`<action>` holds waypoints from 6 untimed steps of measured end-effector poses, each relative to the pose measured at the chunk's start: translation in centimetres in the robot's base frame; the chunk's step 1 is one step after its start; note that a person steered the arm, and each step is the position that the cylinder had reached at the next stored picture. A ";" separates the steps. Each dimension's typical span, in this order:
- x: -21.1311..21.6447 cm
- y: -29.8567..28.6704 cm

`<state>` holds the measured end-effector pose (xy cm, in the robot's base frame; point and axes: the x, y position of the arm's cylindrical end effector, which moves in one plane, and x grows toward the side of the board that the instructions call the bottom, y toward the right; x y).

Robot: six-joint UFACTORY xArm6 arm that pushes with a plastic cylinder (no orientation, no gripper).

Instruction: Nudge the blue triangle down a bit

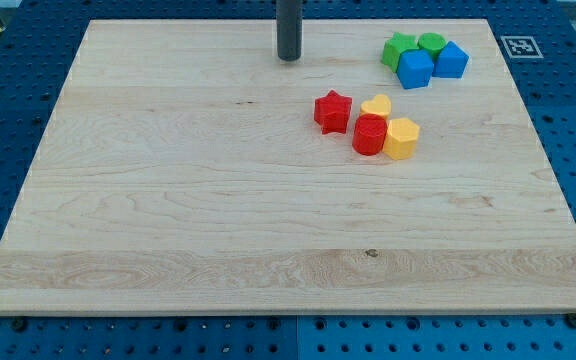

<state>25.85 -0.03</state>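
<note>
The blue triangle [452, 60] lies near the view's top right, at the right end of a tight cluster. It touches a blue cube [415, 69] on its left, with a green cylinder [431, 43] just above them and a green star [399, 50] at the cluster's left. My tip [288, 57] rests on the board near the top centre, well to the left of the cluster and touching no block.
A second cluster sits right of the board's centre: a red star [333, 111], a yellow heart [376, 105], a red cylinder [369, 135] and a yellow hexagon [402, 139]. The wooden board [168, 200] lies on a blue pegboard. A printed marker [519, 45] sits at the top right corner.
</note>
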 end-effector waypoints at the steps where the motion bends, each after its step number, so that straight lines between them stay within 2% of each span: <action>1: -4.8 0.6; 2: -6.5 3.2; 4: -6.7 15.1; 5: -4.6 20.8; 6: 0.0 22.8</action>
